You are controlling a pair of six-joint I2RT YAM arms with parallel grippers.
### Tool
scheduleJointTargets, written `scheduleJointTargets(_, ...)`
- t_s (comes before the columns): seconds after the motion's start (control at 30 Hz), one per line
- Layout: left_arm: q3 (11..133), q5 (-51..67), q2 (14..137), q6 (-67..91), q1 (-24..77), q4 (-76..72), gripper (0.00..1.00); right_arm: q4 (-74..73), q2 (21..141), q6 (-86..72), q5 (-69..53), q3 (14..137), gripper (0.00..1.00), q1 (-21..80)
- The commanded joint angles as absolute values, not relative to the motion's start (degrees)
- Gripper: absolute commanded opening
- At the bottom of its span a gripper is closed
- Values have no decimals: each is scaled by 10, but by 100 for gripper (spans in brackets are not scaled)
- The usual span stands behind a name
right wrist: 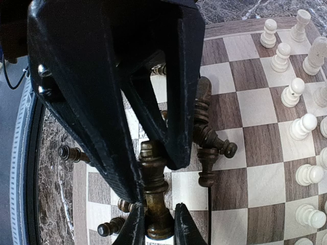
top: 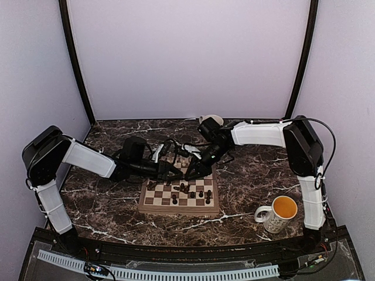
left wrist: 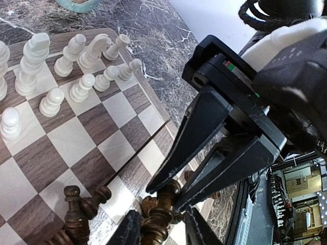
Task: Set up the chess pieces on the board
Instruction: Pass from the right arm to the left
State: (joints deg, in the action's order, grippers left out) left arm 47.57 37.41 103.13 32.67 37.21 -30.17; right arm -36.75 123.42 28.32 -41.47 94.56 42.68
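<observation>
1. Both arms meet over the middle of the board [top: 176,211], which sits in the middle of the worktop [top: 252,170], and they crowd around one dark chess piece [right wrist: 153,196].
2. The right gripper [right wrist: 156,228] has it: jaws narrow, pinched on the lower part of that dark chess piece, a finger on each side.
3. The left gripper [left wrist: 159,232] comes in from the opposite side with jaws about half wide, straddling the same piece. The left wrist view shows a sliver of gap on one side, so this is no firm clamp.
4. Right beside the held piece, several dark pieces [right wrist: 207,143] lie toppled across the middle squares. In the top view a few more stand upright on the near rows.
5. The cream-white pieces [left wrist: 82,88] stand in two rows along one end of the board, apart from both sets of jaws.
6. Over by the right arm's base, a white mug [top: 273,222] with a yellow-orange inside stands on the worktop, well apart from the board. There is dark print on its side, too small to read.
7. Small green and red marks show on the right gripper's body, but nothing there can be read.
</observation>
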Motion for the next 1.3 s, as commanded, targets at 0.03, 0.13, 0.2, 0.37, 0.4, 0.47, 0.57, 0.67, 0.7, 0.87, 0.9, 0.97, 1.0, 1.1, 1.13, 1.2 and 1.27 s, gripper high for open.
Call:
scheduleJointTargets(0.03,485,390,1033,329,372,-311,30,-346,1217,275,-432,953,13,422)
scheduleJointTargets(0.13,484,395,1034,327,372,-310,27,-346,1217,271,-435,953,13,420)
scheduleJointTargets(0.2,484,395,1033,326,371,-307,31,-345,1217,269,-438,954,13,418)
scheduleJointTargets(0.37,480,397,1030,326,371,-313,22,-345,1221,266,-441,956,14,414)
scheduleJointTargets(0.4,479,397,1030,327,371,-315,20,-346,1222,266,-442,956,14,414)
scheduleJointTargets(0.47,479,397,1029,328,372,-319,16,-348,1223,266,-443,956,15,414)
scheduleJointTargets(0.57,478,393,1022,326,371,-319,12,-351,1220,269,-443,958,19,414)
scheduleJointTargets(0.67,482,381,1005,311,371,-294,11,-372,1209,285,-453,961,27,412)
scheduleJointTargets(0.7,487,374,995,300,371,-272,11,-374,1199,287,-466,956,29,408)
scheduleJointTargets(0.87,528,313,917,204,372,-88,11,-392,1138,303,-475,931,35,386)
scheduleJointTargets(0.9,540,289,904,181,371,-46,11,-400,1128,306,-470,928,36,379)
scheduleJointTargets(0.97,571,261,882,134,372,35,11,-413,1112,310,-462,924,36,368)
scheduleJointTargets(1.0,586,250,873,116,372,72,11,-418,1105,309,-456,921,36,363)
scheduleJointTargets(1.1,630,230,855,65,379,163,11,-414,1085,302,-440,902,36,350)
scheduleJointTargets(1.13,648,224,854,50,383,186,11,-401,1078,295,-433,893,36,347)
scheduleJointTargets(1.2,689,207,857,18,398,236,11,-382,1066,286,-412,873,36,344)
scheduleJointTargets(1.27,735,186,868,-20,418,284,11,-377,1055,292,-394,861,36,341)
